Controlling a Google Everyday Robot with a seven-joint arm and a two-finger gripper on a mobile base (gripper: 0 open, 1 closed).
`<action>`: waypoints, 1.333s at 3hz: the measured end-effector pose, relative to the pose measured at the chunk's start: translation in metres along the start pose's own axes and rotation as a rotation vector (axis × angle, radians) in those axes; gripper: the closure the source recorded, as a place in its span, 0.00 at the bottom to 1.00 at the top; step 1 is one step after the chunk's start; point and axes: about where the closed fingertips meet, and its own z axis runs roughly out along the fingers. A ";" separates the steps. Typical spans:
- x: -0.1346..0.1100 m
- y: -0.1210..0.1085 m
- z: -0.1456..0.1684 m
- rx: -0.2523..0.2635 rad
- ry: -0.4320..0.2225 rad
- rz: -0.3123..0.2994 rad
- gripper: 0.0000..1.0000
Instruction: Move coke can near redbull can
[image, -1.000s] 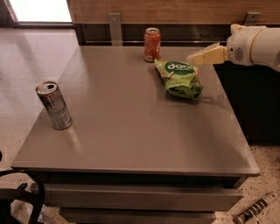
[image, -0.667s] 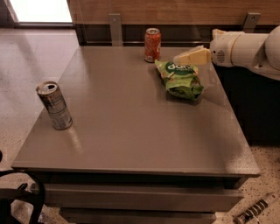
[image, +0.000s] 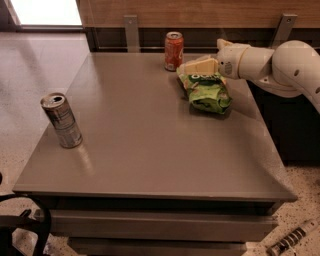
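The gripper (image: 197, 65) is seen just right of the coke can (image: 173, 51) at the worktop's (image: 150, 150) far edge, above a bag (image: 207, 91); its opening cannot be told. The can should be approached level, mid-body, bag avoided.

Two drink cans stand on one worktop (image: 150, 155): one coke can (image: 173, 51), orange-red, at the far edge, and one redbull can (image: 62, 121), slim and grey-silver, near the left edge; one green snack bag (image: 206, 92) lies at the far right; one white arm (image: 280, 67) reaches in from the right, ending in one gripper (image: 199, 65), just over the bag's far end, near the coke can; two metal brackets sit on the wall behind, a left bracket (image: 131, 31) and a right bracket (image: 281, 27).
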 end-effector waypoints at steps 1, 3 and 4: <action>0.002 -0.002 0.020 -0.037 -0.044 -0.006 0.00; 0.002 -0.035 0.040 -0.029 -0.017 -0.086 0.00; 0.003 -0.041 0.074 -0.046 -0.048 -0.058 0.00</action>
